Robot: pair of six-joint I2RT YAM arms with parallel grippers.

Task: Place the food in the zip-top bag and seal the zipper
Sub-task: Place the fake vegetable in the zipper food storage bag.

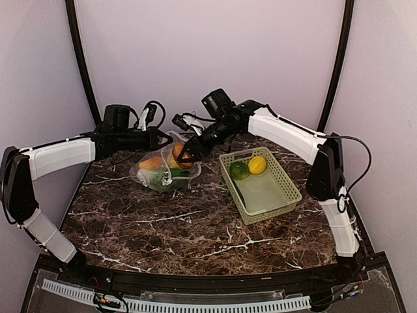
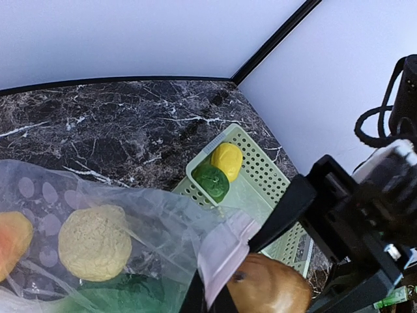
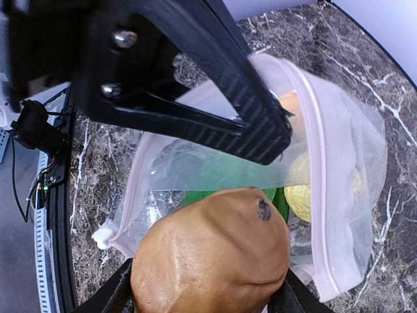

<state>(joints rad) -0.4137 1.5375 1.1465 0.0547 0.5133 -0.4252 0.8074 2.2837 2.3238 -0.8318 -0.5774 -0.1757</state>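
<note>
The clear zip-top bag [image 1: 156, 175] lies at the back left of the table. My left gripper [image 2: 208, 301] is shut on its pink zipper [image 2: 229, 253] and holds the mouth up. Inside lie a pale yellow piece [image 2: 94, 242], an orange-yellow piece [image 2: 12, 238] and green bok choy [image 2: 120, 295]. My right gripper [image 3: 210, 290] is shut on a red-brown piece [image 3: 212, 261] right at the open mouth, above the green food. The zipper [image 3: 318, 137] stands apart, unsealed. A yellow lemon [image 1: 257, 164] and a round green fruit [image 1: 239, 170] sit in the basket.
A light green lattice basket [image 1: 273, 195] lies right of the bag on the dark marble table [image 1: 182, 228]. The left gripper's black finger [image 3: 215, 98] crosses just above the bag mouth, close to my right gripper. Pale walls close the back and sides.
</note>
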